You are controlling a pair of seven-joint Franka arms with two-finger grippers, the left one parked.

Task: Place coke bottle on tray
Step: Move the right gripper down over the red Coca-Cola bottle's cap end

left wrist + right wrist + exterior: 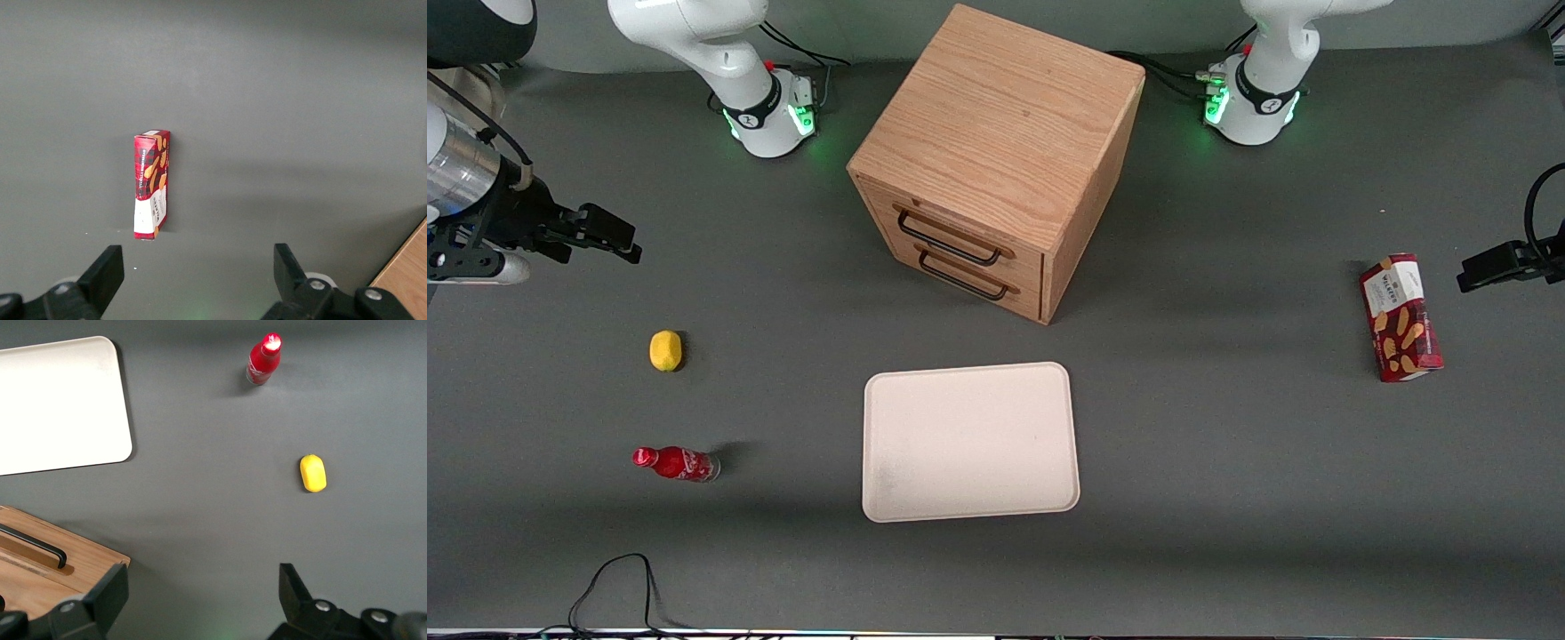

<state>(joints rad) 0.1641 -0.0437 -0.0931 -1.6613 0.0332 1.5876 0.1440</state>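
The coke bottle point(676, 463), small and red with a red cap, stands on the dark table toward the working arm's end, nearer the front camera than the lemon. It also shows in the right wrist view point(262, 360). The cream-white tray point(969, 440) lies flat in front of the wooden drawer cabinet and holds nothing; it shows in the right wrist view too point(60, 403). My gripper point(609, 233) hangs high at the working arm's end, farther from the front camera than the lemon and bottle. Its fingers point(110, 593) are wide open and hold nothing.
A yellow lemon point(665, 349) lies between gripper and bottle; it also shows in the right wrist view point(313, 473). A wooden cabinet point(996, 160) with two drawers stands mid-table. A red biscuit box point(1400, 317) lies toward the parked arm's end. A black cable point(618, 582) loops at the front edge.
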